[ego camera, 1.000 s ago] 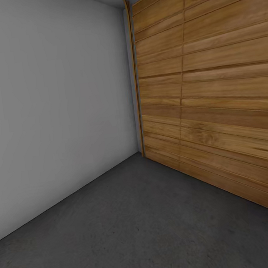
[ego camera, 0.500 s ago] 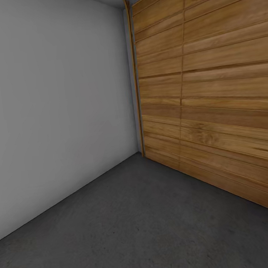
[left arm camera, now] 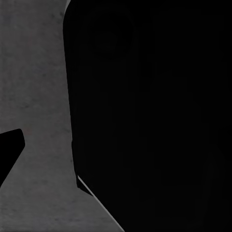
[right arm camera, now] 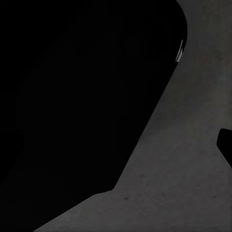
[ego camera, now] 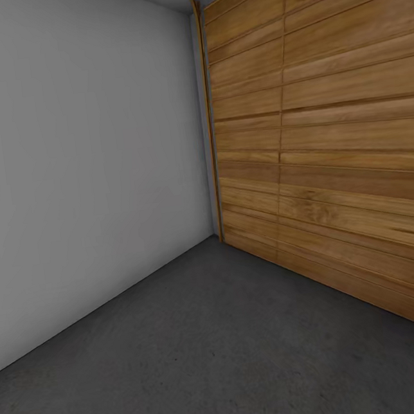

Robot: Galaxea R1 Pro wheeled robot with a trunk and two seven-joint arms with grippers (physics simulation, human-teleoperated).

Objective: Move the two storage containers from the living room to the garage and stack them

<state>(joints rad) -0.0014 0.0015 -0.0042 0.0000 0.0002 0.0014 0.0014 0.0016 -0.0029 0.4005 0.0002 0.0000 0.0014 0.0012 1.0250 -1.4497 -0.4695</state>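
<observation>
I am in the garage, facing a corner. The dark grey floor [ego camera: 213, 361] runs up to a plain grey-white wall [ego camera: 86, 170] and a wide door of horizontal brown wood planks [ego camera: 328, 140]. The two storage containers and the living room are out of view. In the left wrist view a black fingertip [left arm camera: 9, 151] pokes in over the floor [left arm camera: 38, 96], beside a large black part of my own body [left arm camera: 154, 116]. The right wrist view has a black fingertip [right arm camera: 226, 144] at its edge, over floor [right arm camera: 183, 183], and another black body part [right arm camera: 82, 96].
Wall and plank door meet at a corner with a thin wooden post [ego camera: 208, 122]. Bare floor stretches from me to both of them.
</observation>
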